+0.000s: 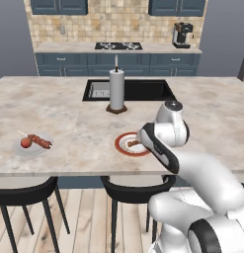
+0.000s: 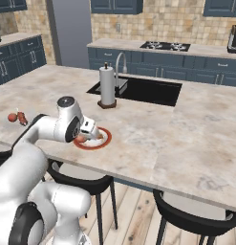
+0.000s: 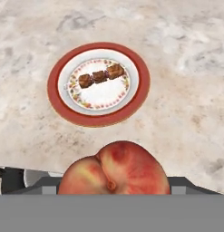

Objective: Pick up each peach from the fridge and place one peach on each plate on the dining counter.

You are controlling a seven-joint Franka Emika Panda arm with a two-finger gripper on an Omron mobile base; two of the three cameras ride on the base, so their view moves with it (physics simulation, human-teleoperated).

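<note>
A peach [image 3: 114,170] fills the bottom of the hand view, and my gripper [image 2: 91,135] is shut on it. It hangs a little above the dining counter [image 1: 69,113], over the near edge of the white plate with the orange-red rim [image 3: 54,86], which carries a brown skewer [image 3: 100,76]. From the left base the same plate [image 1: 124,148] shows partly behind my arm. A second peach [image 1: 25,142] lies on the pale plate [image 1: 20,149] at the counter's left, beside another skewer [image 1: 42,142]. The fridge is out of view.
A paper towel roll [image 1: 116,90] stands upright in front of the black sink [image 1: 143,90]. Black stools [image 1: 24,195] sit under the counter's near edge. Behind, a hob [image 1: 118,46] and a coffee machine [image 1: 182,34] are on the blue-cabinet counter.
</note>
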